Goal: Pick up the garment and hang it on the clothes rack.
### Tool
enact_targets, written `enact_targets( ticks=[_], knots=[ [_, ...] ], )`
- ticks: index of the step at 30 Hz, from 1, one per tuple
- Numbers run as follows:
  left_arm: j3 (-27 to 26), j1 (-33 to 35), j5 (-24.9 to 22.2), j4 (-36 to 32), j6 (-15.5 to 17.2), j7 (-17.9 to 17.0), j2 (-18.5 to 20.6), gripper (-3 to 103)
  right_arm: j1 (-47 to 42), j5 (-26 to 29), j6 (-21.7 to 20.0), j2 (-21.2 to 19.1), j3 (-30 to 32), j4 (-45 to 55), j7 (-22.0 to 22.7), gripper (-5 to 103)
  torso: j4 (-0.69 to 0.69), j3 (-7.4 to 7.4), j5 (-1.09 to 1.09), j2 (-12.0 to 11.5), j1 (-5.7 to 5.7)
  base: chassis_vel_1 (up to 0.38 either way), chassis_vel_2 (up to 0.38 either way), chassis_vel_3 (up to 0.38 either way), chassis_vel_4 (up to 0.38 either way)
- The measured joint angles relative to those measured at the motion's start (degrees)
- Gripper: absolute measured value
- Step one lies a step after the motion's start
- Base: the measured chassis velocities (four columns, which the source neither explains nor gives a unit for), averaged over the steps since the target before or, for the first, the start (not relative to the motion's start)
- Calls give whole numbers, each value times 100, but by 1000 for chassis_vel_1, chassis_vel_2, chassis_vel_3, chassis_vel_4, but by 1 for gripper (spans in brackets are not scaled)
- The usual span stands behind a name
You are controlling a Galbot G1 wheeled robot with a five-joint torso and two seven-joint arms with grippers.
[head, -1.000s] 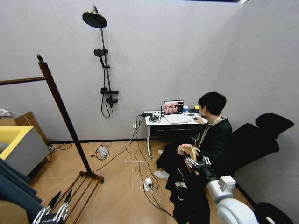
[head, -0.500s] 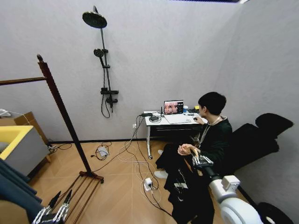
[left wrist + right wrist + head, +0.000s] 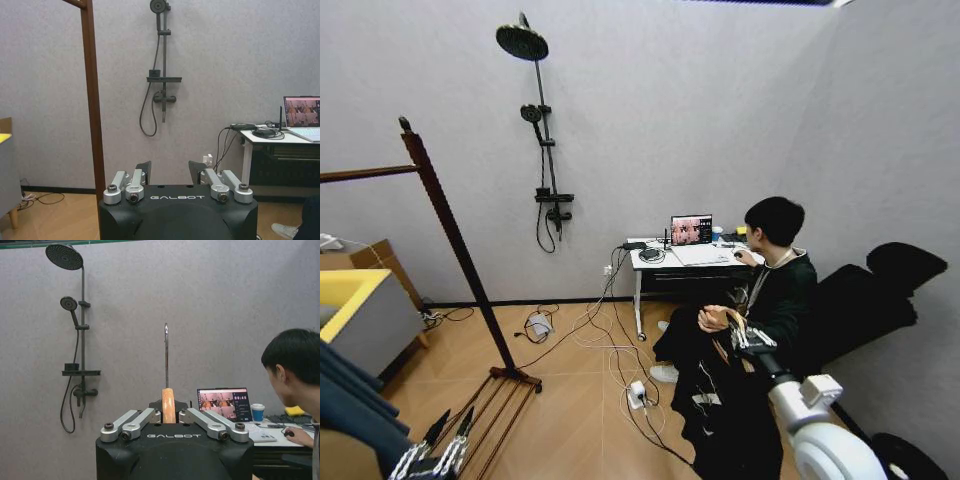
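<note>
My right gripper [image 3: 741, 336] is raised at the right, shut on the neck of a light wooden hanger [image 3: 168, 399]. The hanger's metal hook [image 3: 166, 355] stands straight up above the fingers. The garment [image 3: 722, 432], black, hangs from the hanger below the gripper, in front of a seated person. The clothes rack [image 3: 451, 241], dark reddish-brown, stands well off to the left, with its top bar [image 3: 365, 173] and slatted base [image 3: 498, 398]. My left gripper [image 3: 448, 428] is low at the left and open with nothing in it; its fingers [image 3: 144, 169] point past the rack post [image 3: 92, 100].
A person sits at a white desk [image 3: 692, 258] with a laptop, right behind the hanging garment. Cables and a power strip [image 3: 637, 393] lie on the wooden floor. A shower fixture [image 3: 542, 130] is on the wall. A yellow-topped sofa [image 3: 360, 310] stands at the left.
My right gripper has moved slightly up and to the right with the hanger and garment. The left arm and the rack have not moved.
</note>
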Motion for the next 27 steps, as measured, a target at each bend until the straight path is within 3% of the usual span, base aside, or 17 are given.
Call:
enact_targets(
  ticks=[27],
  knots=[
    [0,0,0,0,0,1,0,46,477,90,-247,-171,-225,-185,-145,10,0,0,0,0,0,13,13,15,13]
  ],
)
